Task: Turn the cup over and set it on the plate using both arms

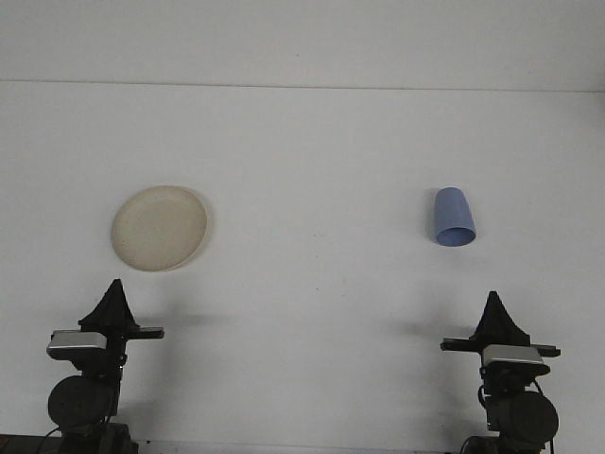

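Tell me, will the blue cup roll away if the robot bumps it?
Probably a little. The blue cup seems to lie on its side on the table, so a nudge could roll it, likely in a curve, since one end looks wider. It looks like smooth plastic, so probably light and maybe slippery.

Plain white table, back wall.

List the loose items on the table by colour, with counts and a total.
Beige: 1, the plate
Blue: 1, the cup, lying on its side
Total: 2
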Available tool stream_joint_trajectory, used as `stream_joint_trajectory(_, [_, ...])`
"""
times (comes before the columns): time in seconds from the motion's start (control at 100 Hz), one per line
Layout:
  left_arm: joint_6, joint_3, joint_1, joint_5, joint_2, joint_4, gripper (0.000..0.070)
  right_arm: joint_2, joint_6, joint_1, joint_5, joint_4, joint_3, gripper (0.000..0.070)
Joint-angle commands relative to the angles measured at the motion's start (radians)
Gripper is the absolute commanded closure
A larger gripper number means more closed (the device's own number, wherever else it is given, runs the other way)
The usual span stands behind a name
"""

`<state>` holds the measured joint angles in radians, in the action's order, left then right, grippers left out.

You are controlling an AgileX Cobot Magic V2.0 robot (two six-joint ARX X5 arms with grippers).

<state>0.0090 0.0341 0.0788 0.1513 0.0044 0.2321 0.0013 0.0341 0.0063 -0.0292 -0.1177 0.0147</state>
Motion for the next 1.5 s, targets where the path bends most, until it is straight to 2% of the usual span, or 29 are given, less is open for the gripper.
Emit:
stream_joint_trajectory(0.0, [-0.005, -0.020, -0.001, -0.002, -0.001, 0.015, 0.0689, 0.000, 0.014, -0.001, -0.001, -0.011, -0.002, 0.0700])
stream_joint_trajectory(0.37, [-0.005, -0.020, -0.001, -0.002, -0.001, 0.015, 0.0689, 0.000, 0.014, 0.000, 0.004, 0.011, 0.047, 0.0700])
stream_joint_trajectory(0.7, [-0.005, -0.020, -0.001, -0.002, -0.001, 0.016, 0.0689, 0.065, 0.010, 0.000, 0.006, 0.301, 0.337, 0.0700])
stream_joint_trajectory(0.91, [-0.005, -0.020, -0.001, -0.002, -0.001, 0.016, 0.0689, 0.236, -0.039, 0.000, 0.005, 0.540, 0.592, 0.0700])
stream_joint_trajectory(1.16, [-0.005, -0.020, -0.001, -0.002, -0.001, 0.016, 0.0689, 0.484, -0.035, 0.000, 0.005, 0.887, 0.863, 0.0700])
stream_joint_trajectory(1.32, [-0.005, -0.020, -0.001, -0.002, -0.001, 0.016, 0.0689, 0.597, -0.030, 0.000, 0.006, 1.032, 0.938, 0.0700])
stream_joint_trajectory(1.49, [-0.005, -0.020, -0.001, -0.002, -0.001, 0.016, 0.0689, 0.634, -0.023, 0.001, 0.006, 1.065, 0.942, 0.0700])
